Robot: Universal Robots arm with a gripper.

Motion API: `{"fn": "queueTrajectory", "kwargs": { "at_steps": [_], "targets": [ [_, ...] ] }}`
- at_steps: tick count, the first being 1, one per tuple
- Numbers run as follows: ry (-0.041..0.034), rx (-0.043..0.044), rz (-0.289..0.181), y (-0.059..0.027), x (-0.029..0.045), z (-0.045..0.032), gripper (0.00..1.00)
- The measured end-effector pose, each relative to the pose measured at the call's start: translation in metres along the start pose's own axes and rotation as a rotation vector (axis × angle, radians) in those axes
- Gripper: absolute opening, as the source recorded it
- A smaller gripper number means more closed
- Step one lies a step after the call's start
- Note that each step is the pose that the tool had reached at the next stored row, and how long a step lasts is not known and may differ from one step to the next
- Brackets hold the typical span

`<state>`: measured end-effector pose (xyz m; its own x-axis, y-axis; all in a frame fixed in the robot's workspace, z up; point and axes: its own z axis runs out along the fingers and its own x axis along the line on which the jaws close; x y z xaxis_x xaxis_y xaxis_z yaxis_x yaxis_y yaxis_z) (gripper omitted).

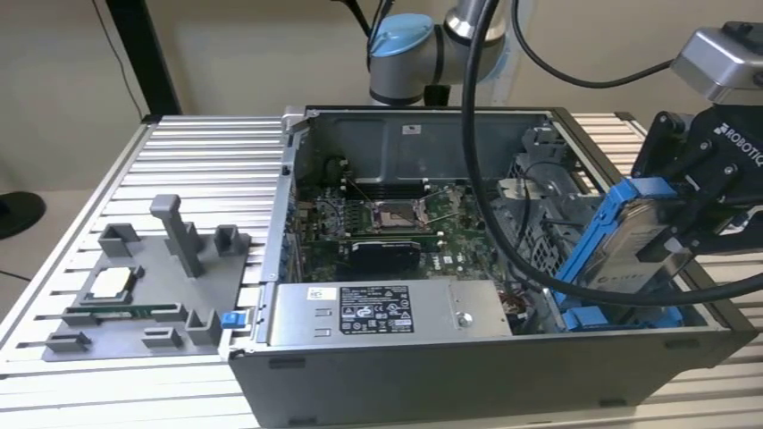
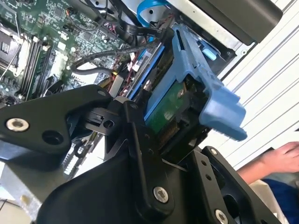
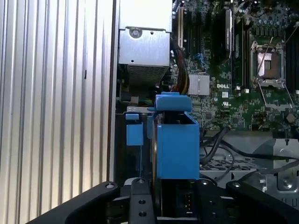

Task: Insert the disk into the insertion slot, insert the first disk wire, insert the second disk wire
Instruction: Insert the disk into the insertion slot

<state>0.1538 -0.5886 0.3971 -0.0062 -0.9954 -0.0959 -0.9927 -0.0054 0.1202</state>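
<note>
- Gripper (image 1: 682, 234) is clamped on the disk (image 1: 623, 239), holding it on edge and tilted.
- the disk hangs over the insertion slot (image 1: 602, 319), at the computer case's (image 1: 477, 375) end on the exterior view's right.

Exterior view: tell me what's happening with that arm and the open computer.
The robot arm's pincer is shut on the hard drive in its blue frame and holds it tilted over the open computer case, at the exterior view's right end. Its lower end is down by the drive bay, but most of it stands above the case's rim: not seated.
</note>
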Motion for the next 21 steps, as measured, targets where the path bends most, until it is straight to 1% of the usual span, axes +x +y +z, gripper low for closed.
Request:
{"fn": "queueTrajectory", "kwargs": {
  "at_steps": [2,3,4,6,9,10,15,17,21],
  "targets": [
    [-0.0009,-0.0025,0.0,-0.0001,0.0001,0.0004,0.0],
    [-0.0009,-0.0063,0.0,-0.0002,0.0,0.0001,0.0],
    [-0.0013,-0.0125,0.001,-0.0004,-0.0001,-0.0001,0.0],
    [0.0005,-0.0295,0.003,-0.0001,0.0,-0.0002,0.0],
    [0.006,-0.0597,0.006,-0.0003,0.0,-0.0014,0.0],
    [0.0063,-0.0658,0.007,-0.0004,-0.0001,-0.002,0.0],
    [0.0066,-0.0798,0.007,-0.004,-0.0003,-0.0044,0.0],
    [0.0065,-0.0881,0.007,-0.0071,-0.0005,-0.0063,0.0],
    [0.0067,-0.1056,0.009,-0.0092,-0.0014,-0.0155,0.0]
  ]
}}
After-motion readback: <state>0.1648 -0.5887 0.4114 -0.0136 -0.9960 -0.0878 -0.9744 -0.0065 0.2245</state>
